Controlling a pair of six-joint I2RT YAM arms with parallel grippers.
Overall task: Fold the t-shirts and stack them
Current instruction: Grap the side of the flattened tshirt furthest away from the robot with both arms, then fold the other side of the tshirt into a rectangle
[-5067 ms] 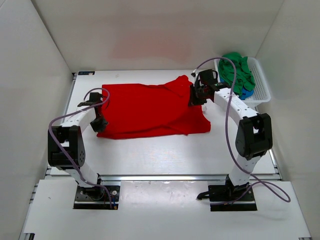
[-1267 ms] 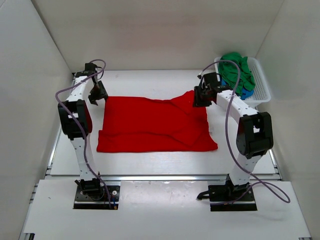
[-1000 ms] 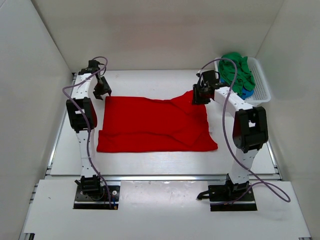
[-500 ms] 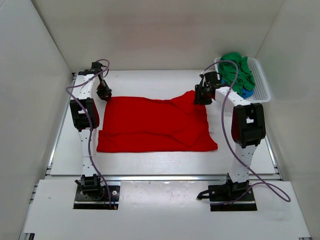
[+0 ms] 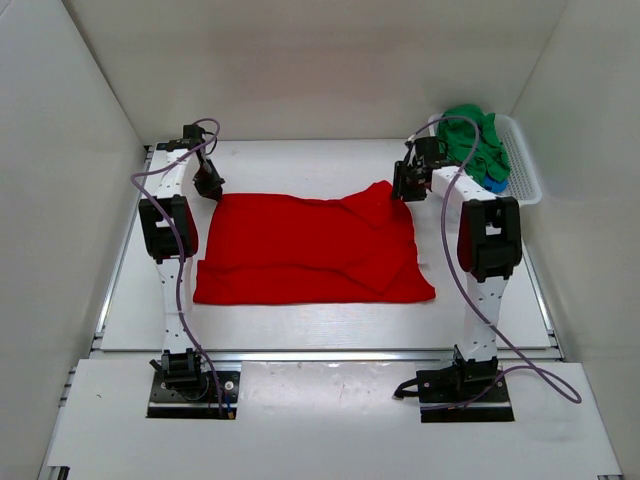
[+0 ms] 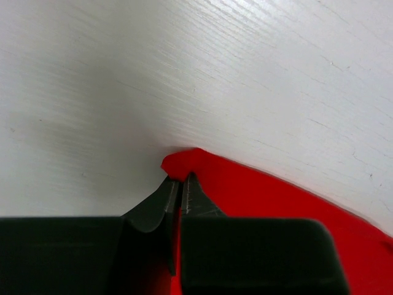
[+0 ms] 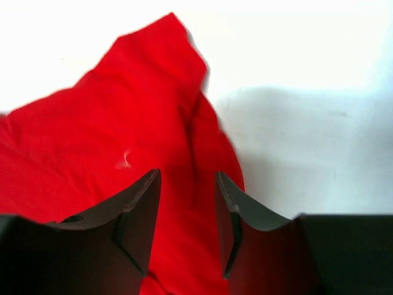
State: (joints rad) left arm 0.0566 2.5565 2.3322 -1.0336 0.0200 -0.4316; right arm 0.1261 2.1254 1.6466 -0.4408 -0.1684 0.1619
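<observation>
- White walls close in a white tabletop [image 5: 300, 330] on three sides, with both arm bases bolted at its near edge.
- Largest on it is a bright red cloth short-sleeved t-shirt [image 5: 300, 245], spread mostly flat across the middle. Its right half is rumpled into folds, and one peak of cloth points toward the far right.
- A white left arm [image 5: 165, 225] with black joints reaches straight up the left side to the shirt's far left corner. The matching right arm [image 5: 487, 240] reaches up the right side to the raised peak.
- A white perforated plastic basket [image 5: 528, 180] sits in the far right corner, just beyond the right arm's wrist.
- A crumpled green cloth t-shirt [image 5: 472, 135] is heaped in that basket, spilling over its left rim.
- A blue cloth t-shirt [image 5: 497, 184] peeks out under the green one at the basket's near end.
- The left gripper [image 6: 180, 184] has its black fingers pressed together, pinching the very tip of the red shirt's corner against the table.
- The right gripper [image 7: 186, 178] hangs with its fingers spread apart over the red peak, the cloth lying below the gap.
</observation>
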